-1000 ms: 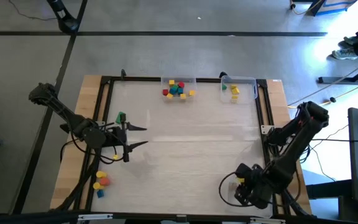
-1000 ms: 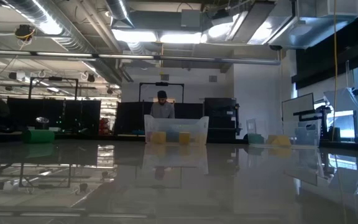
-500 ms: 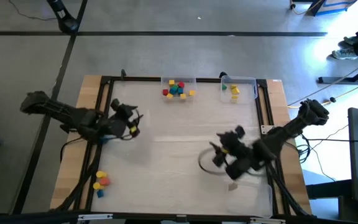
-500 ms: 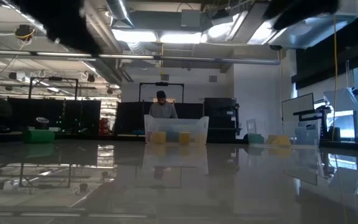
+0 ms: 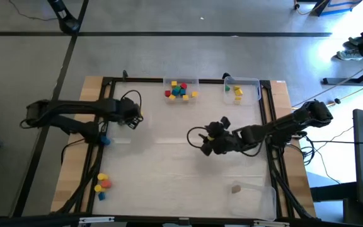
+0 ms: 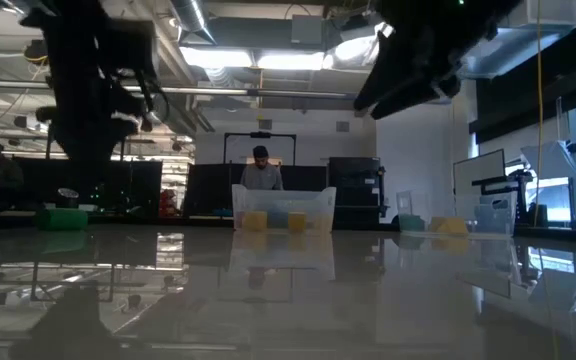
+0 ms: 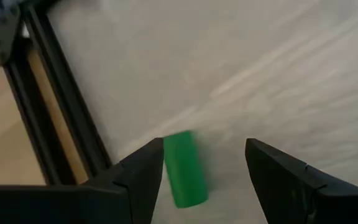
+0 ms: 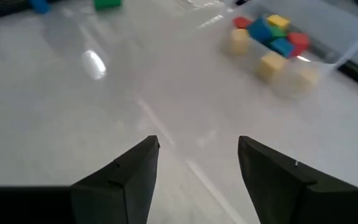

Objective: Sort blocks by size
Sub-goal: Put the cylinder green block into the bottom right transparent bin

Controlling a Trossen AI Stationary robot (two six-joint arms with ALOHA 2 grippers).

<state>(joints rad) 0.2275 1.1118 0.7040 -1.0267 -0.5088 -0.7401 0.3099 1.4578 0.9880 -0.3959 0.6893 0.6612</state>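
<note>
Below, green block [image 7: 184,168] between left fingers [image 7: 143,180]

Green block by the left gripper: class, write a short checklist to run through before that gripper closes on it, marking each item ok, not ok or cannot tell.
1. Left gripper open: ok.
2. Left gripper empty: ok, nothing between its fingers.
3. Green block centred between the fingers: not ok, it lies close to one finger.
4. Fingers low enough to grasp: cannot tell, height above the table is unclear.
5. Right gripper out of the way: ok, open and empty over mid-table.
6. Tray of blocks at the far edge unobstructed: ok.
</note>
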